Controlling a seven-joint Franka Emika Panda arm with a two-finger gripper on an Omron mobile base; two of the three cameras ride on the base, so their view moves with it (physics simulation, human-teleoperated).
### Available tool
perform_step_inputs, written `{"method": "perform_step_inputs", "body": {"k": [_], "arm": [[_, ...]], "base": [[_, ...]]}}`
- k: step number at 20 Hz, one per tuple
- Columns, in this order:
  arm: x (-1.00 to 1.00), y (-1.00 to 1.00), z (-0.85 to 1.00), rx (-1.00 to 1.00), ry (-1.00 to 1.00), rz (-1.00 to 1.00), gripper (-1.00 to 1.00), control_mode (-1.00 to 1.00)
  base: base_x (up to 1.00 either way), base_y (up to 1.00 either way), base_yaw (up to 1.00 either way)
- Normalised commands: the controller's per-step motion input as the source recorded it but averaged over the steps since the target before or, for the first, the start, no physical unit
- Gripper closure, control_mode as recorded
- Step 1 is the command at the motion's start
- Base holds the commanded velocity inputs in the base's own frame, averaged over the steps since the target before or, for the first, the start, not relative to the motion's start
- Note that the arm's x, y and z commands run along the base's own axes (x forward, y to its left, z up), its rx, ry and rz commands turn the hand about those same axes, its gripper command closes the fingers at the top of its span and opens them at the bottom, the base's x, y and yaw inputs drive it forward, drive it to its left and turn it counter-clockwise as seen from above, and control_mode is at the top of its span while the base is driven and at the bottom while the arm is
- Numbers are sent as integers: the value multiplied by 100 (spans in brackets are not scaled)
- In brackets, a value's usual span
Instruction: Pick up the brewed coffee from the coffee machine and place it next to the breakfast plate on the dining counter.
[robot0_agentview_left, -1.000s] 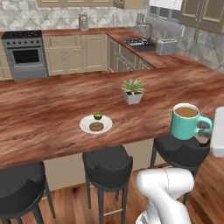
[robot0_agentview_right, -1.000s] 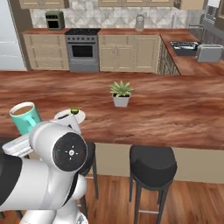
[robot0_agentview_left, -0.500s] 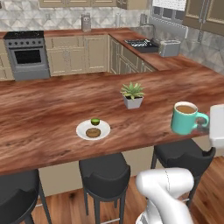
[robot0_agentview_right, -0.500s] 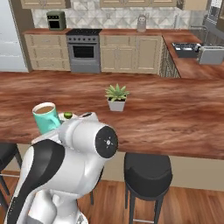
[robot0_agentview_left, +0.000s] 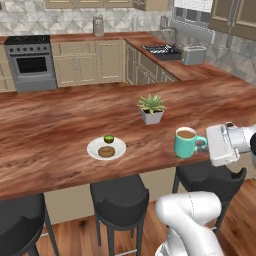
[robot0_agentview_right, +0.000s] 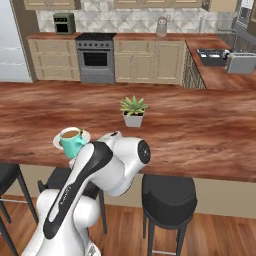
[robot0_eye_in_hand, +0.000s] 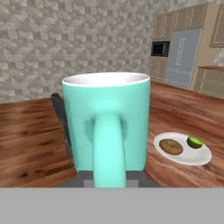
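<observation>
While closed, the gripper (robot0_agentview_left: 204, 145) holds the brewed coffee (robot0_agentview_left: 186, 142).

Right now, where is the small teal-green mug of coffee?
In the left base view, the teal-green mug is held by its handle in the claw at the reddish-brown wooden counter's near edge, right of the small white plate.

The brewed coffee (robot0_agentview_left: 186, 143) mug at centre right looks like smooth, glossy teal ceramic. The dining counter (robot0_agentview_left: 60, 125) across mid-frame is polished reddish wood grain. The breakfast plate (robot0_agentview_left: 106, 148) is smooth white glaze; the stools (robot0_agentview_left: 119, 195) at bottom are matt black.
</observation>
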Motion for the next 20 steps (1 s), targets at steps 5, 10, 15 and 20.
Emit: {"method": "perform_step_inputs", "body": {"k": [5,10,15,20], "arm": [[92,23,-44,0,0,0,100,-100],[85,14,-49,0,0,0,100,-100],[78,3,-51,0,0,2,100,-100],[75,0,-42,0,0,4,100,-100]], "base": [[0,0,0],[0,0,0],[0,0,0],[0,0,0]]}}
